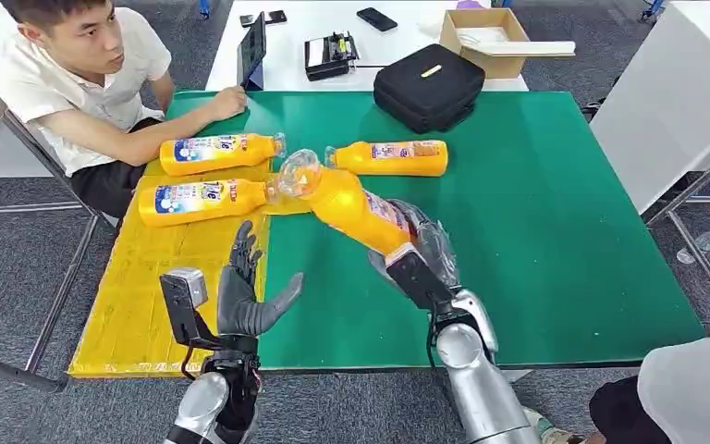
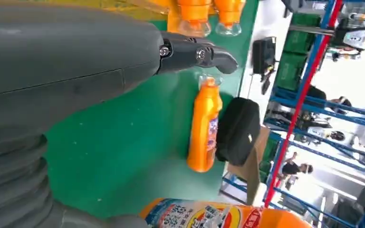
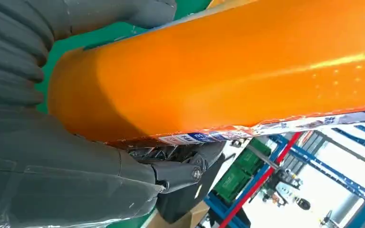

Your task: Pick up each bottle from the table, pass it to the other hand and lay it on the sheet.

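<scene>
My right hand (image 1: 421,259) grips an orange bottle (image 1: 347,205) by its lower end and holds it tilted above the green table (image 1: 555,222), clear cap pointing toward the yellow sheet (image 1: 139,296). The same bottle (image 3: 228,66) fills the right wrist view, and its label edge (image 2: 204,216) shows in the left wrist view. My left hand (image 1: 245,287) stands open with fingers spread, upright at the sheet's edge, a short gap left of the held bottle. Two orange bottles (image 1: 217,153) (image 1: 201,201) lie on the sheet. Another bottle (image 1: 390,157) lies on the green table; the left wrist view shows it too (image 2: 204,126).
A person in a white shirt (image 1: 74,79) sits at the table's far left corner with a hand (image 1: 226,104) on the green surface. A black case (image 1: 430,85) rests at the table's far edge. Behind it a white table holds a cardboard box (image 1: 483,39) and devices.
</scene>
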### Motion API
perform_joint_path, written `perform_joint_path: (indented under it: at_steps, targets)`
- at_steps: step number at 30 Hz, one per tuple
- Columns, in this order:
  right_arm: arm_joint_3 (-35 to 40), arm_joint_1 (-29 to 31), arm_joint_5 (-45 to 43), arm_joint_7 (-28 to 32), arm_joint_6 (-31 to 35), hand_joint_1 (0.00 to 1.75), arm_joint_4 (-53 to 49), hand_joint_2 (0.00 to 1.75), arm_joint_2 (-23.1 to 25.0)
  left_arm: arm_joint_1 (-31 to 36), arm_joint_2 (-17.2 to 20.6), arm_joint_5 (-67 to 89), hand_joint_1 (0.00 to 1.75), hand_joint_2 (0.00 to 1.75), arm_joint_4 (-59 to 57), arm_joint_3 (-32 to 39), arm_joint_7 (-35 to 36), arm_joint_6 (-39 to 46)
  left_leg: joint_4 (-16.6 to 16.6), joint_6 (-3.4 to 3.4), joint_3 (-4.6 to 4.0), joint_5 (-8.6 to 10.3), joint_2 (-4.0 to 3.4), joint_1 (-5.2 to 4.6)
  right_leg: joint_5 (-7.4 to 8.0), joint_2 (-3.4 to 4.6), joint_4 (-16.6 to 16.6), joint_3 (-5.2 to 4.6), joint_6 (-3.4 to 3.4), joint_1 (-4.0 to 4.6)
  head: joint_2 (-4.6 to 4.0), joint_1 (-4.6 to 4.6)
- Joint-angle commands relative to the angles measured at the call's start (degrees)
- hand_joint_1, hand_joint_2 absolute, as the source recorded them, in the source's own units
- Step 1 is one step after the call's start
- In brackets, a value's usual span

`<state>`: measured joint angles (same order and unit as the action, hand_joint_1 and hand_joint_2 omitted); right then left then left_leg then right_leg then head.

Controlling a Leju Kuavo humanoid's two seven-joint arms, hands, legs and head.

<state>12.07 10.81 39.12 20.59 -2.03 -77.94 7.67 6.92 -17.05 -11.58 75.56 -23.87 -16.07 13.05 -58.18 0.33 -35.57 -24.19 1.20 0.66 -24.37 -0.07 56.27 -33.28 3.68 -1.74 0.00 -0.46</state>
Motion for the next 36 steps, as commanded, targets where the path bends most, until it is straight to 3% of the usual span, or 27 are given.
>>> perform_joint_path:
  at_steps: [1,10,15,23,36]
  targets:
    - [5.0,3.8,1.0,-0.3,0.5,1.75,7.0,1.75,1.3,0.7,-3.0,5.7,0.0,1.75,-1.0,-2.0,-4.4,3.4,0.0,0.04,0.14,-0.07,-0.16,0.02,-0.01,0.07,0.0,0.15,-0.15,0.05,0.0,0.02]
    - [10.0,8.5,4.6,-1.5,1.8,1.75,17.1,1.75,1.9,3.8,-3.0,7.0,0.0,1.75,-5.1,-3.4,-2.7,-0.7,0.0,0.02,0.1,-0.03,-0.1,0.02,0.0,0.05,0.0,0.11,-0.11,0.03,0.0,0.0]
    - [13.1,9.5,8.6,-4.9,3.4,1.75,19.6,1.75,1.2,4.6,-3.0,3.1,0.0,1.75,-6.7,-3.3,-2.6,-0.7,0.0,0.03,0.17,-0.04,-0.09,0.02,-0.02,0.01,-0.1,0.19,-0.16,0.05,0.0,0.02]
    - [17.4,13.8,11.7,-4.1,5.8,1.75,28.5,1.75,2.1,6.0,-3.0,-6.7,0.0,1.75,-8.3,-2.6,-0.7,-3.7,0.0,0.03,0.15,-0.04,-0.09,0.04,-0.01,0.0,0.0,0.18,-0.18,0.07,0.0,0.0]
    - [18.8,13.5,12.6,-2.7,8.1,1.75,25.7,1.75,3.5,7.4,-3.0,-16.2,0.0,1.75,-7.0,1.5,-1.5,-3.0,-0.1,0.03,0.14,-0.08,-0.08,0.05,-0.07,-0.03,0.0,0.15,-0.2,0.08,0.0,0.02]
